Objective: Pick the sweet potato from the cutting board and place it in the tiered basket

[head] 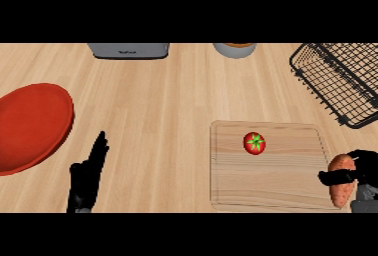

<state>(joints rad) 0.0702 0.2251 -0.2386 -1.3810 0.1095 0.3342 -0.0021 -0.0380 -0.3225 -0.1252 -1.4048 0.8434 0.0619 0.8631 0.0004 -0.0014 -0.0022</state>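
Observation:
The orange-brown sweet potato [339, 181] lies at the right edge of the wooden cutting board [267, 170], partly off it. My right hand [359, 170] is curled round the potato, with the thumb across its middle and fingers behind it. A red tomato [255, 143] with a green top sits on the board's upper middle. The black wire tiered basket [341, 80] stands at the far right, beyond the board. My left hand [87, 177] rests open at the lower left, fingers pointing up, holding nothing.
A large red plate [29, 125] lies at the left edge. At the back stand a grey toaster [129, 50] and a grey bowl [235, 49]. Bare wooden counter [155, 110] stretches between the plate and the board.

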